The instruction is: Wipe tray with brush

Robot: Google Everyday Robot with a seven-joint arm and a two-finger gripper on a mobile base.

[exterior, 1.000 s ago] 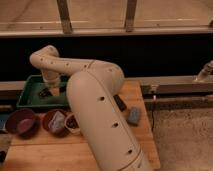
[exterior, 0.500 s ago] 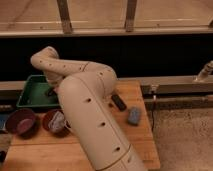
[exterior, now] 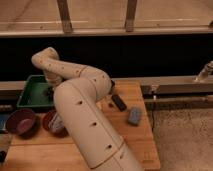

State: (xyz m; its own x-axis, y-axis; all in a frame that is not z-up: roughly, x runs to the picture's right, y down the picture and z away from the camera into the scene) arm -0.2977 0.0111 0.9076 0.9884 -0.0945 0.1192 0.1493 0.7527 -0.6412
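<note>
The green tray (exterior: 31, 94) sits at the table's back left corner. My arm (exterior: 82, 107) reaches from the foreground up and back down over the tray's right side. The gripper (exterior: 50, 90) is low over the tray's floor near its right rim, largely hidden by my forearm. A small dark shape (exterior: 48, 93) at the gripper's tip, against the tray floor, looks like the brush. Its handle is hidden.
Two dark-red bowls (exterior: 20, 123) (exterior: 52, 123) stand in front of the tray, the right one partly behind my arm. A black block (exterior: 118, 102) and a blue-grey sponge (exterior: 134, 116) lie right of the arm on the wooden table (exterior: 135, 145). A dark wall runs behind.
My arm has swung left and nearer, covering more of the tray and the right bowl. The gripper has shifted a little within the tray's right part.
</note>
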